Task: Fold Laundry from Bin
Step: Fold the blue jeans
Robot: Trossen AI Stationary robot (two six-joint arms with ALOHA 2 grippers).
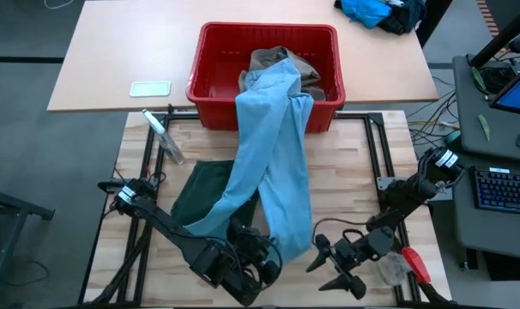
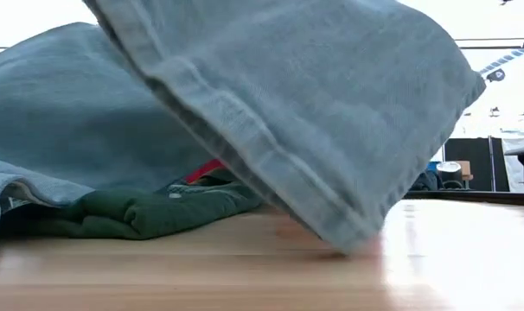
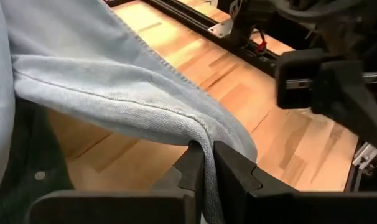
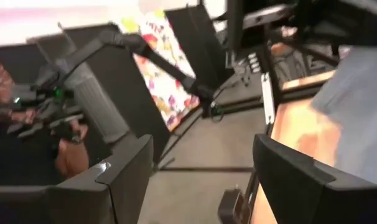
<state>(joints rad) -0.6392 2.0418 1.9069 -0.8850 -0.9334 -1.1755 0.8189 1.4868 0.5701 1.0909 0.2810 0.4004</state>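
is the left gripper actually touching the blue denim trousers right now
Touching. In the left wrist view the left gripper has its two fingers closed on a fold of the light blue denim trousers, the cloth edge pinched between them.

The long light blue denim trousers are matt, coarse-woven cloth with stitched hems. The dark green cloth shorts look soft. The pale wooden bench has a satin sheen. The bright red plastic bin is smooth.
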